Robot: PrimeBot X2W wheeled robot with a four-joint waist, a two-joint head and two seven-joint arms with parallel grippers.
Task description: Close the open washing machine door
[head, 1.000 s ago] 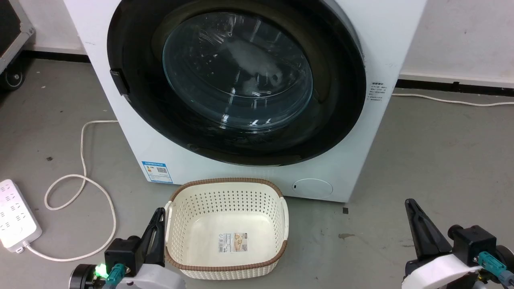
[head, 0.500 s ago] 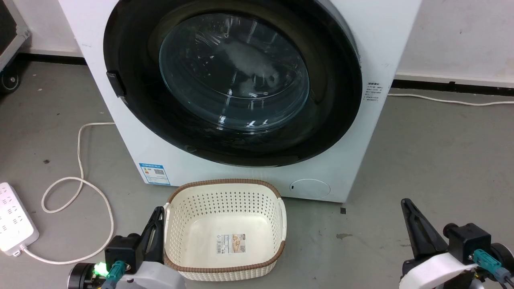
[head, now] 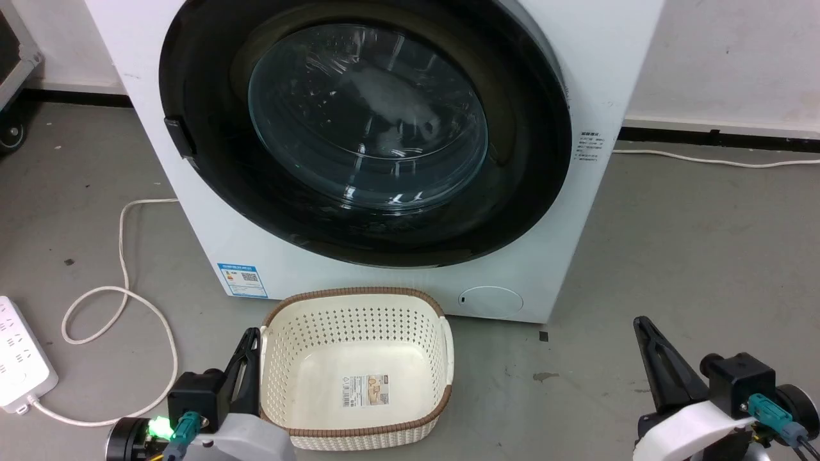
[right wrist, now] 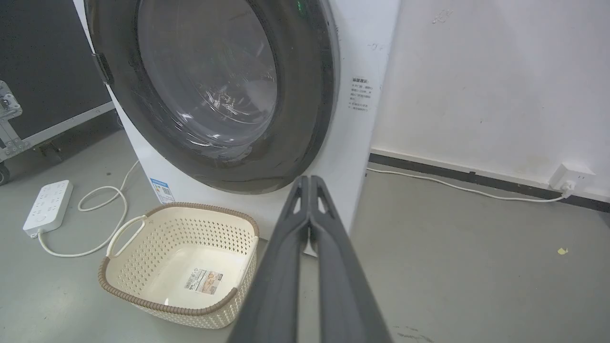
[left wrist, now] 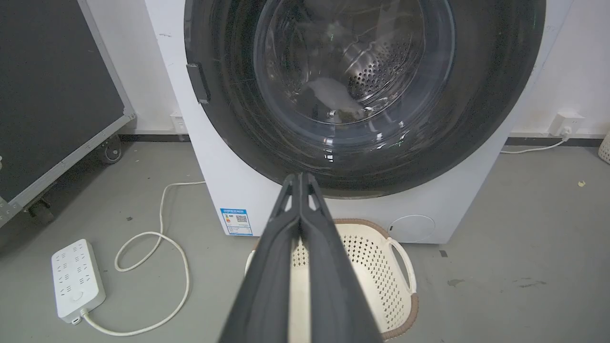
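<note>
The fingers of the left gripper [left wrist: 300, 181] are being held pressed together, empty, just beside the cream basket [head: 351, 292]. Those of the right gripper [right wrist: 310, 183] are likewise being held together, over the floor [head: 692, 243]. The washing machine door [head: 525, 166] is being seen flush against the washing machine [head: 576, 256], untouched.

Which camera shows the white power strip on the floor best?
Left wrist view: the power strip lies whole, sockets clear. The right wrist view shows it whole but smaller; the head view crops it.
</note>
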